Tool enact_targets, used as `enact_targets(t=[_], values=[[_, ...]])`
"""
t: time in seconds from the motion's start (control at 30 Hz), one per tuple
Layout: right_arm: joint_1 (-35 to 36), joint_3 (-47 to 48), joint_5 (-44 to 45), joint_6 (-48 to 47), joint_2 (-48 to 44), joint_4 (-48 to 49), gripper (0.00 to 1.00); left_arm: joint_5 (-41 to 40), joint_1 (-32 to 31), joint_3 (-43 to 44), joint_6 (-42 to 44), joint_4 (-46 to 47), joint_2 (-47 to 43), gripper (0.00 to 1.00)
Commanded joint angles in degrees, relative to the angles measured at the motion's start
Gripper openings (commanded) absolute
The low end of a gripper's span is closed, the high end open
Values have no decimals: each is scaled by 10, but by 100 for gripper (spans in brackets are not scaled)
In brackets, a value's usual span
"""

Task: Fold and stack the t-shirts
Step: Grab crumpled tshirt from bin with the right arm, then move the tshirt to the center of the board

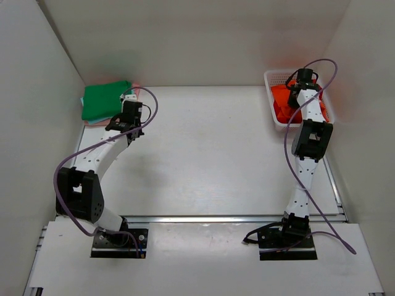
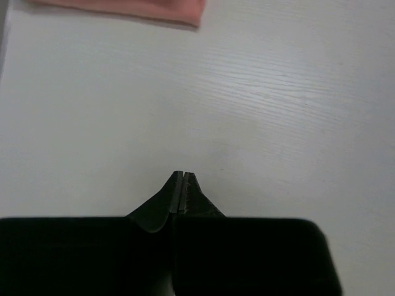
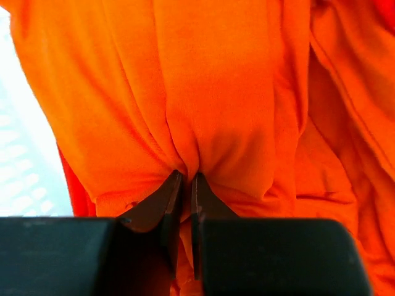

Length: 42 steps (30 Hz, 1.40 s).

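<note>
Basket (image 1: pixel 274 74) holds the orange shirt (image 3: pixel 210 92); right jaws inside pinch a fold of it. Left jaws clenched empty, pink shirt (image 2: pixel 154 9) ahead.

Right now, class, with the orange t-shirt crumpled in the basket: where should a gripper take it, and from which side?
Probably pinch a raised fold of the orange t-shirt, from above: the basket walls block the sides, and bunched cloth offers ridges. The right gripper pinches one so.
</note>
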Motion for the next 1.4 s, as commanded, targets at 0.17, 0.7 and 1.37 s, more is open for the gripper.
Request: enact_targets(t=[0.17, 0.7, 1.37], values=[[11, 30, -26, -3, -173, 118, 0, 282, 47, 95, 53, 69, 9, 0], [229, -280, -89, -8, -593, 254, 0, 233, -54, 214, 25, -8, -123, 9], [366, -743, -177, 99, -693, 157, 53, 405, -138, -95, -66, 105, -145, 53]])
